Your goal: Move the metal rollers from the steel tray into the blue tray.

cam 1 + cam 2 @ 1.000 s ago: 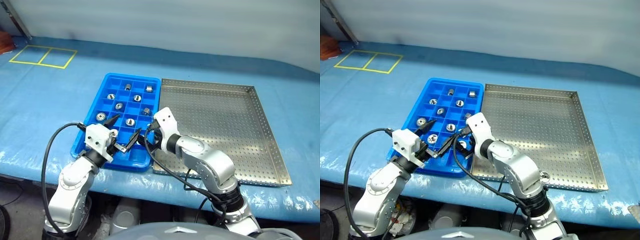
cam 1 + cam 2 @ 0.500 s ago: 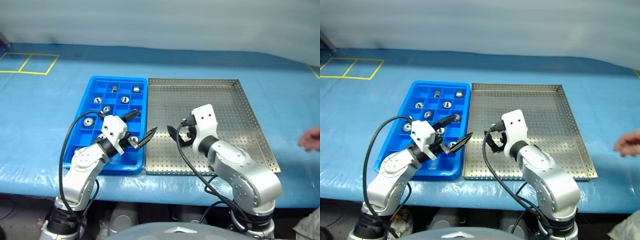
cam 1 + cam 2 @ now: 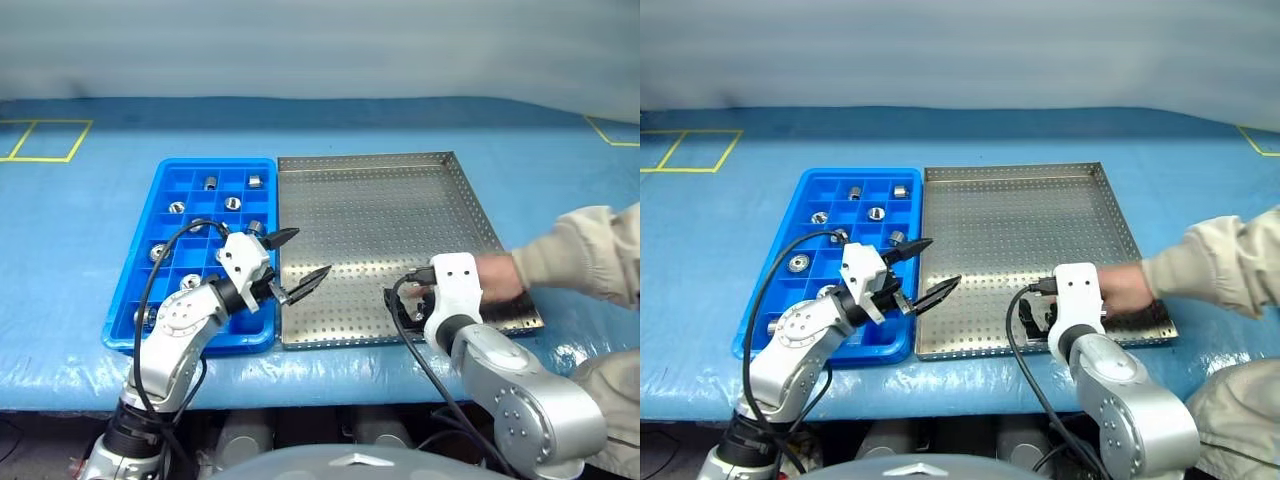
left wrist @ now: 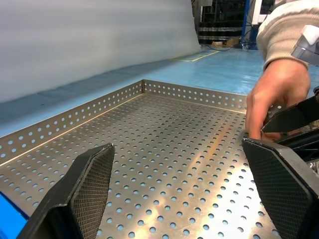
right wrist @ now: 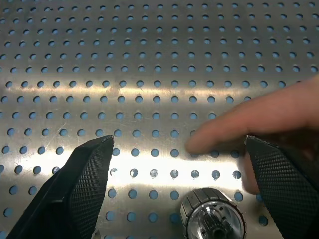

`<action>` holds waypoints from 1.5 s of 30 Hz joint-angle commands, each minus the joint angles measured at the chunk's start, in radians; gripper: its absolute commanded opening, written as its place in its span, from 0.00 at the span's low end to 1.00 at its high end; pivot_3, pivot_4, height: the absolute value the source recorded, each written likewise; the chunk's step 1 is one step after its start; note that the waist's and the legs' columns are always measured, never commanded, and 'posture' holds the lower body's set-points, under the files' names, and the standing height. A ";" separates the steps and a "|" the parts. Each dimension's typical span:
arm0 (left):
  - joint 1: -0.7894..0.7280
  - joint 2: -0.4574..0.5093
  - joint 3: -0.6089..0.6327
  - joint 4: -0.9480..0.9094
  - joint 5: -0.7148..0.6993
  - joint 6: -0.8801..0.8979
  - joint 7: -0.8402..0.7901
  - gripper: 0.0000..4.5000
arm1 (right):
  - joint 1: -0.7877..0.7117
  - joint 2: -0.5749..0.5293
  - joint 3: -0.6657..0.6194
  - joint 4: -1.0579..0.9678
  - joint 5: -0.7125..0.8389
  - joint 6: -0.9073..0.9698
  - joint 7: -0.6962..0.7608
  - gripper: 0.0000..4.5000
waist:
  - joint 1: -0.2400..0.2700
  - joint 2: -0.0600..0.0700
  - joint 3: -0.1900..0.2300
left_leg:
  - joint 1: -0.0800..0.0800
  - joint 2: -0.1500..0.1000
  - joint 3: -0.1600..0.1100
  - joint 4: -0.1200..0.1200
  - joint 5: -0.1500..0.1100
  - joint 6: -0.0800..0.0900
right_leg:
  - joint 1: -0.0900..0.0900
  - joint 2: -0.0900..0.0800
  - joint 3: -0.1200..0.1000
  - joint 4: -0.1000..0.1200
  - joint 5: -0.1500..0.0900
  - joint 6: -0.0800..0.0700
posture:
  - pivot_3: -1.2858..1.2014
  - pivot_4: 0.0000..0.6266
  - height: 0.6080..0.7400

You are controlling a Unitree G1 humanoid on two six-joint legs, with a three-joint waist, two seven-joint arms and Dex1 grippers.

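- Several metal rollers (image 3: 211, 183) sit in the little boxes of the blue tray (image 3: 135, 300), one to a box, likely so none can roll off.
- One more roller (image 5: 212, 219) stands on the holed floor of the steel tray (image 3: 370, 190), near the middle of its front edge.
- Right claw (image 5: 182, 164), fingers wide apart and holding nothing, points down with that roller between them, likely ready to grab.
- Touching the floor just beside it: a person's hand (image 3: 1127, 288), maybe having just put the roller there.
- Left claw (image 3: 922, 270), also wide apart and holding nothing, hangs over the line where both trays meet, likely waiting.
- Both trays lie side by side, touching, on a worktop (image 3: 90, 190) under blue cloth with yellow tape squares, a pale wall behind.
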 commanded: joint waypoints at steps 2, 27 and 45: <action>-0.013 0.004 -0.008 0.006 -0.007 0.001 -0.018 1.00 | 0.047 -0.022 -0.049 -0.040 0.077 -0.029 -0.055 0.99 | -0.001 0.000 0.000 | 0.000 0.000 0.000 0.000 0.000 0.000 | 0.000 0.000 0.000 0.000 0.000 0.000 | 0.50 0.24 1.00; -0.044 -0.006 -0.010 0.025 -0.001 -0.001 -0.029 1.00 | 0.091 -0.082 -0.092 -0.040 0.421 -0.100 -0.329 0.99 | -0.010 0.000 0.000 | 0.000 0.000 0.001 0.000 0.000 0.001 | 0.000 0.000 0.003 0.000 0.000 0.001 | 0.51 0.24 1.00; -0.045 -0.006 -0.013 0.017 0.003 0.001 -0.020 1.00 | 0.075 -0.078 -0.089 -0.040 0.434 -0.089 -0.346 0.99 | -0.008 0.000 0.000 | 0.000 0.000 0.001 0.000 0.000 0.001 | 0.000 0.000 0.003 0.000 0.000 0.001 | 0.51 0.24 1.00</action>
